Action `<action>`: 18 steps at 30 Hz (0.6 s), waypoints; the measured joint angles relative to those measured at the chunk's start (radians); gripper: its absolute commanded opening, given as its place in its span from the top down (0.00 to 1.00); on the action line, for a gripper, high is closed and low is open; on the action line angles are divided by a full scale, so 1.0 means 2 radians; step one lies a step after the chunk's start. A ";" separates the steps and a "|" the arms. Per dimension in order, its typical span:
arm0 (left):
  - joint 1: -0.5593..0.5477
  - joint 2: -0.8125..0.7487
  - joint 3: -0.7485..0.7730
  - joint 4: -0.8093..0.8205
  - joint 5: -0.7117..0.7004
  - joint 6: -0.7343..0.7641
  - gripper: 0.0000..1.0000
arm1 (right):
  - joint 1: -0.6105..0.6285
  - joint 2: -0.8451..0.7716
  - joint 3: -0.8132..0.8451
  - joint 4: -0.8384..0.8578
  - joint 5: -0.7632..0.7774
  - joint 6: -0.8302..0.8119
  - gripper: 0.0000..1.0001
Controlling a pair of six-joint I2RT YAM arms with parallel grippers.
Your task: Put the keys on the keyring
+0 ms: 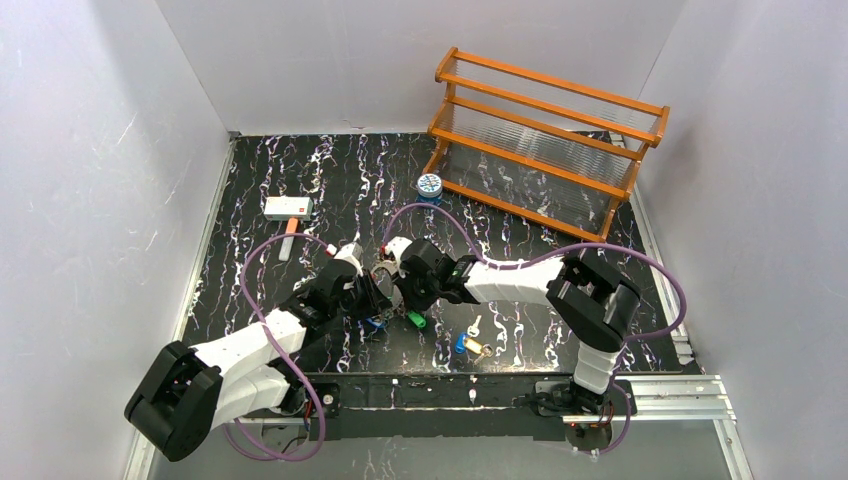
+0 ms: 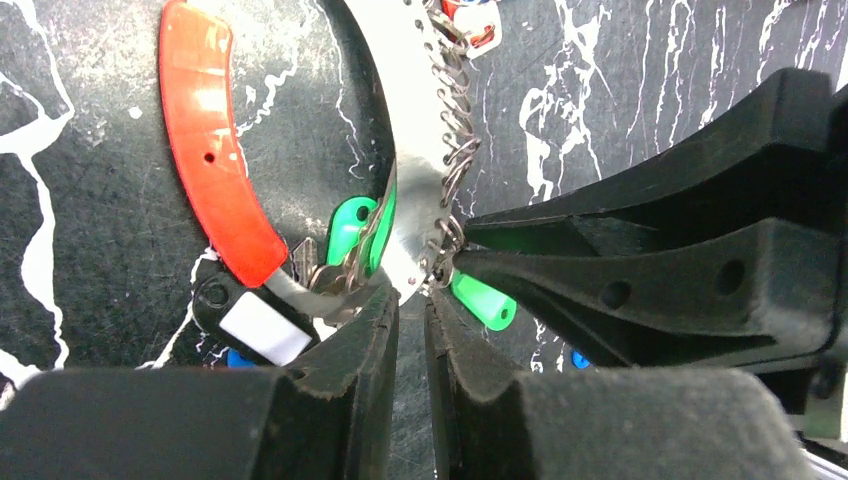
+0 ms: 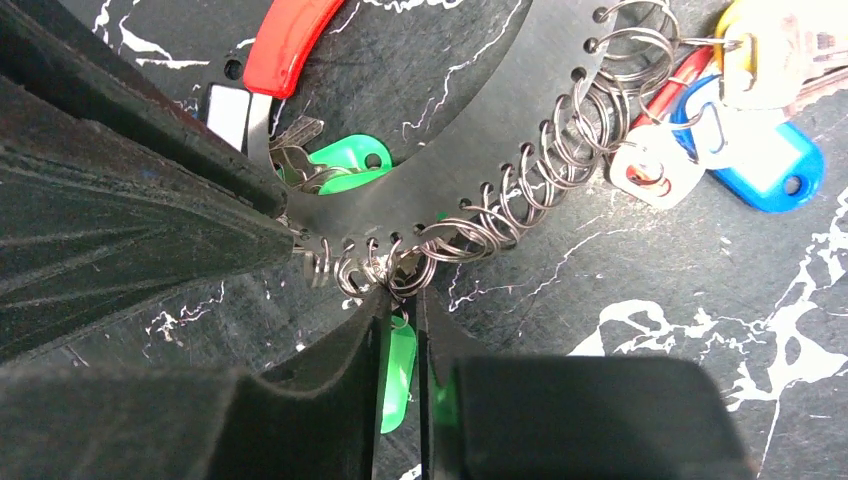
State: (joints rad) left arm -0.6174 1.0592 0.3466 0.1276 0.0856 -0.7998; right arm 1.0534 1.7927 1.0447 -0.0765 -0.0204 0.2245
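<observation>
The keyring (image 2: 415,190) is a wide flat silvery band with a red grip (image 2: 210,150) and a row of small wire loops (image 3: 520,190) along its edge. My left gripper (image 2: 410,288) is shut on the band's lower edge. My right gripper (image 3: 400,292) meets it from the other side, closing at the loops with a green key (image 3: 400,360) between its fingers. A second green key (image 3: 345,165) lies inside the ring. Blue (image 3: 760,160) and yellow (image 3: 750,50) keys hang on the loops. In the top view both grippers meet at mid-table (image 1: 388,290).
Loose blue and gold keys (image 1: 468,345) lie on the black marbled table near the front. A small blue-and-white tin (image 1: 429,185) stands before the orange wooden rack (image 1: 550,130) at the back right. A white box (image 1: 288,207) lies at the left.
</observation>
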 measured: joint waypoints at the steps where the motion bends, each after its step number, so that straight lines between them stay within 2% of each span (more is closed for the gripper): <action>1: 0.000 0.000 -0.001 0.000 0.000 0.000 0.84 | -0.001 0.000 0.000 0.001 0.004 0.001 0.81; 8: 0.000 0.000 -0.006 0.000 0.000 -0.002 0.85 | -0.029 -0.003 -0.004 0.018 -0.019 0.016 0.81; 13: 0.000 0.000 -0.006 0.000 0.000 -0.002 0.85 | -0.068 -0.014 -0.011 0.032 -0.052 0.029 0.70; 18: 0.000 0.000 -0.006 0.000 0.000 -0.002 0.84 | -0.078 -0.019 -0.014 0.043 -0.076 0.034 0.62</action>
State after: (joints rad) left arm -0.6174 1.0592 0.3336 0.1276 0.0856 -0.8047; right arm 0.8967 1.7546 1.0176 0.0101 -0.1726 0.2932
